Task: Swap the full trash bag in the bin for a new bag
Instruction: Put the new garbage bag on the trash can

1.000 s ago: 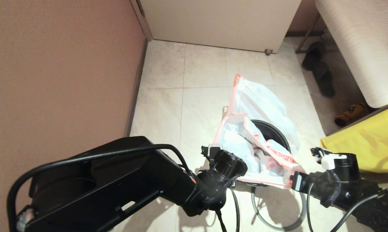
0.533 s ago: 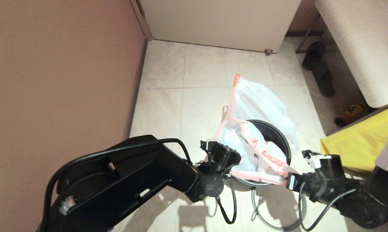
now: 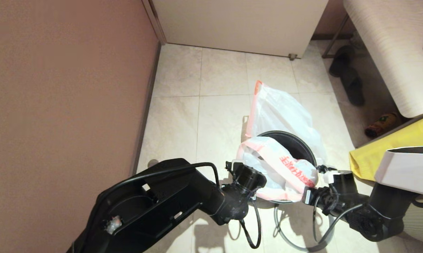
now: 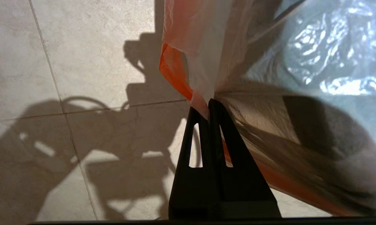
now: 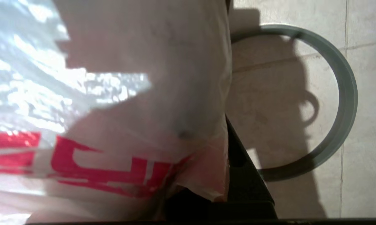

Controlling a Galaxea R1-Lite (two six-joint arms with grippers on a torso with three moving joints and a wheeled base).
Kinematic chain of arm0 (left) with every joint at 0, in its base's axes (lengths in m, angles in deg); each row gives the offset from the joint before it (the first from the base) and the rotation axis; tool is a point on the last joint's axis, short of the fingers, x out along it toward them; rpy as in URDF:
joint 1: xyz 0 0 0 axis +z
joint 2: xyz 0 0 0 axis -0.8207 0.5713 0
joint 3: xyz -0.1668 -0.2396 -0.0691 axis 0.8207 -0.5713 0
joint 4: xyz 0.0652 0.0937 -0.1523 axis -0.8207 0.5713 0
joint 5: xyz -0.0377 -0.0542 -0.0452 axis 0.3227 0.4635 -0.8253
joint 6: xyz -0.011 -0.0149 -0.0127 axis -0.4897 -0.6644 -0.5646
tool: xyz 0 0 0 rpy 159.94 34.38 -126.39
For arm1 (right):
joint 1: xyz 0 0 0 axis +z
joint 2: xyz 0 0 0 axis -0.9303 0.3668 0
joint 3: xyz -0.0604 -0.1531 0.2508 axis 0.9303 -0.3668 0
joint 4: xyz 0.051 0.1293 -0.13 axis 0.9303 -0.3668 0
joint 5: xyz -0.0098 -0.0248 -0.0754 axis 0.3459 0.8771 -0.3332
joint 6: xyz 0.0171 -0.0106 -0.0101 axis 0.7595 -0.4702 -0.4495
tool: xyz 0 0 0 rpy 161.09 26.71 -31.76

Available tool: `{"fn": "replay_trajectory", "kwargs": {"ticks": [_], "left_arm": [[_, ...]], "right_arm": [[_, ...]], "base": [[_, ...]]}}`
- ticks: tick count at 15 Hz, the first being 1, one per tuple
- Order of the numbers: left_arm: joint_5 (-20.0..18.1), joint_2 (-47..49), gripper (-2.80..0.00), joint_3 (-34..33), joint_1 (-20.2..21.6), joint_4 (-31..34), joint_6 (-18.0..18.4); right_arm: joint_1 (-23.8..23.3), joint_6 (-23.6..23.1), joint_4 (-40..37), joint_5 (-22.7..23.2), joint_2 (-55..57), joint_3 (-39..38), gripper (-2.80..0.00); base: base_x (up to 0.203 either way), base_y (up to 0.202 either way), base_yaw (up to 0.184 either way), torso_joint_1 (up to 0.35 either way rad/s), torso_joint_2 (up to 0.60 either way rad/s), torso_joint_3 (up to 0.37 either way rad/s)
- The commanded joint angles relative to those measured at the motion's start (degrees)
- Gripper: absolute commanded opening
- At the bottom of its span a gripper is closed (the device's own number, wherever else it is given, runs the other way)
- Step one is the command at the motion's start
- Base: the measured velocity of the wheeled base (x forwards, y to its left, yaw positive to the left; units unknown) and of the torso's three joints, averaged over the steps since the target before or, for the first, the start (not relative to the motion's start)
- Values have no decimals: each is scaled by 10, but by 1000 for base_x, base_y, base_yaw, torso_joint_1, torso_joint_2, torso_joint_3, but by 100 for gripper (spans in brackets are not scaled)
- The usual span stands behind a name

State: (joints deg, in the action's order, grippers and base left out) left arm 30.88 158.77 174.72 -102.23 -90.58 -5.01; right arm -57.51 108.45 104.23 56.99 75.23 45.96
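Holding the new bag over the bin, both grippers pinch its hem.

The left gripper is pressed together on the orange hem at the bin's near left edge; the right gripper clamps the printed near right corner. Behind the bin, the new bag's far side shows, and the grey hoop lies on the tiles nearby.

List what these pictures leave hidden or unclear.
- Head view: the new bag covers the near half of the bin.
- Head view: the tips of both grippers are hidden.
- Right wrist view: the bag hides part of the right gripper and cuts off the grey hoop.
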Motion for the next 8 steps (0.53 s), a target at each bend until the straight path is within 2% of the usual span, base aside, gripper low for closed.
{"fn": "replay_trajectory", "kwargs": {"ticks": [1, 4, 8], "left_arm": [[13, 8, -280, 10, 1, -1, -1], [34, 21, -280, 16, 6, -1, 11], [77, 48, -280, 64, 15, -3, 14]], "right_arm": [[2, 1, 30, -3, 17, 1, -280], [1, 1, 63, -27, 37, 2, -280], [-3, 0, 131, -41, 62, 4, -280]], "base": [[0, 0, 0, 0, 0, 0], [0, 0, 0, 0, 0, 0], [0, 0, 0, 0, 0, 0]]}}
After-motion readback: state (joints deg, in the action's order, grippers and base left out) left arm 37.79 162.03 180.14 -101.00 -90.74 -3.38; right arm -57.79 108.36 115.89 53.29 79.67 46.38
